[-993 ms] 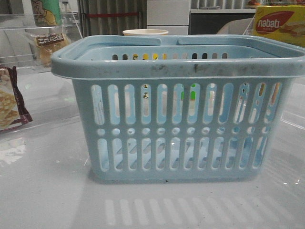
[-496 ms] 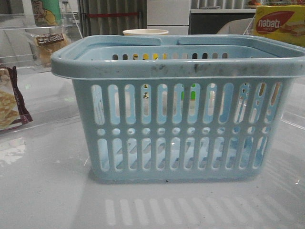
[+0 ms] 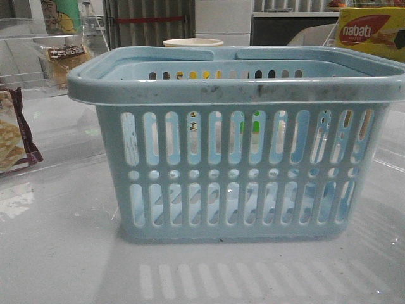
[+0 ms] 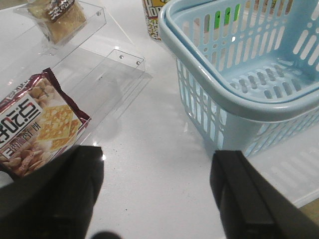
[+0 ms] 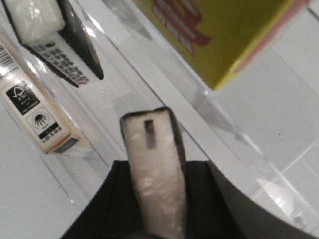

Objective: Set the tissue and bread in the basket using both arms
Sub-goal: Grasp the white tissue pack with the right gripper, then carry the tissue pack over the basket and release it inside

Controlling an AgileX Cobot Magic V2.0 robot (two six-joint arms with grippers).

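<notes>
We see the pale blue basket (image 3: 237,142) standing upright on the white surface (image 3: 63,253), nothing visible inside it. The bread (image 3: 65,59), wrapped in clear plastic, sits on a clear acrylic shelf (image 4: 107,64) back left, well apart from the basket, with a cracker packet (image 4: 35,127) nearer. The left gripper (image 4: 154,194) hovers over bare surface, jaws wide apart. The right gripper (image 5: 154,169) shows a tissue pack between its black fingers, beside another blackish tissue (image 5: 57,37) pack and a yellow box (image 5: 219,32); we cannot tell its jaws' state.
</notes>
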